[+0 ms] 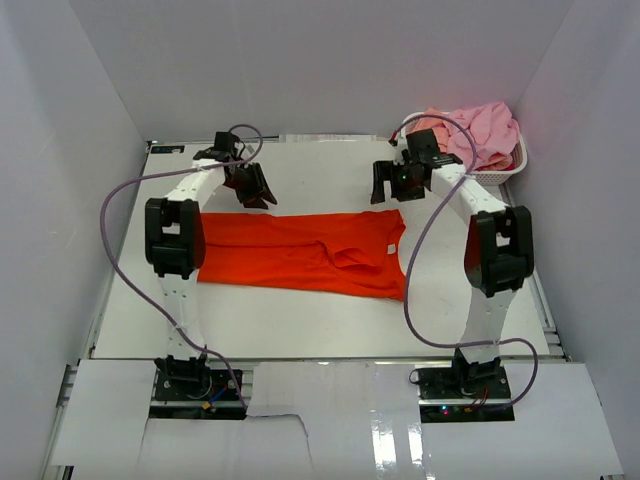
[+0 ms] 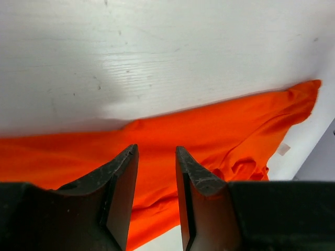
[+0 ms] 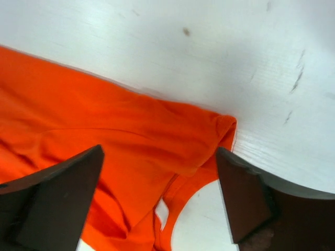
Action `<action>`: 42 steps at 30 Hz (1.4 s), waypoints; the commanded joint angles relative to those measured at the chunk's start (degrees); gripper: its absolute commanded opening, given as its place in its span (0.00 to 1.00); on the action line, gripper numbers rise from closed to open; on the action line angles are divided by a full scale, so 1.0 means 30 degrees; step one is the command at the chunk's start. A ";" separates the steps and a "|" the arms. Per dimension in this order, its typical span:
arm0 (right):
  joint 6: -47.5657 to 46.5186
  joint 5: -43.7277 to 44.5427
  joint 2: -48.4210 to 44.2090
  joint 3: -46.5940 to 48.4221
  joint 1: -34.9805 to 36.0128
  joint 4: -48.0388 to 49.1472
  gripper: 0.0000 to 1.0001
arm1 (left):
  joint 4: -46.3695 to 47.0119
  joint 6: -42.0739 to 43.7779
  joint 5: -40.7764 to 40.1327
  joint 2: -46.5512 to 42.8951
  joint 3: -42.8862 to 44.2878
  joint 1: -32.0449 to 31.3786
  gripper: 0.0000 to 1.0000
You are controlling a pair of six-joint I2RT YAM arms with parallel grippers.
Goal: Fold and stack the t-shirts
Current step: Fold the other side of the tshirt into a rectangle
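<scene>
Soft matt orange cloth t-shirt (image 1: 290, 255) on a smooth, faintly scuffed white table (image 1: 320, 165)

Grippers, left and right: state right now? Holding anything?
Left gripper: partly open, holding nothing, over the orange t-shirt.
Right gripper: wide open, holding nothing, over the same t-shirt.

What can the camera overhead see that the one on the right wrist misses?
Only overhead: the basket of pink shirts in the far right corner, the left pincer, and the orange shirt as one whole long strip. Only the right wrist: dark scuffs on the table. Both: the orange shirt on the white table, with the right pincer open above its edge.
</scene>
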 commanded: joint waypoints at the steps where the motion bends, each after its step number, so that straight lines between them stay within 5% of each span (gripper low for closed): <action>1: -0.0238 -0.0538 -0.4341 -0.0150 0.0789 0.1135 0.98 | 0.1117 0.0930 -0.1221 -0.5995 0.0382 -0.0314 0.46; 7: 0.0583 -0.2817 -1.0057 -0.7408 0.2020 0.4299 0.95 | 0.1940 0.1460 -0.1255 -0.8969 -0.2401 -0.2654 0.52; 14: -0.0675 -0.2531 -1.2229 -0.9881 0.3836 0.3627 0.89 | 0.2114 0.1432 -0.1195 -0.8532 -0.3634 -0.4417 0.52; 20: -0.1264 -0.0539 -1.2055 -1.1259 0.4745 0.5119 0.82 | 0.2086 0.0407 -0.1284 -0.6249 -0.3404 -0.4535 0.51; 34: -0.6063 0.1074 -1.1062 -1.3077 0.5944 0.9135 0.88 | 0.1354 -0.0883 0.0593 -0.3521 -0.0883 -0.4038 0.51; 42: -0.7151 0.2478 -0.8834 -1.2024 0.7089 0.9167 0.67 | 0.0914 -0.0649 0.0915 -0.3287 -0.0471 -0.3715 0.51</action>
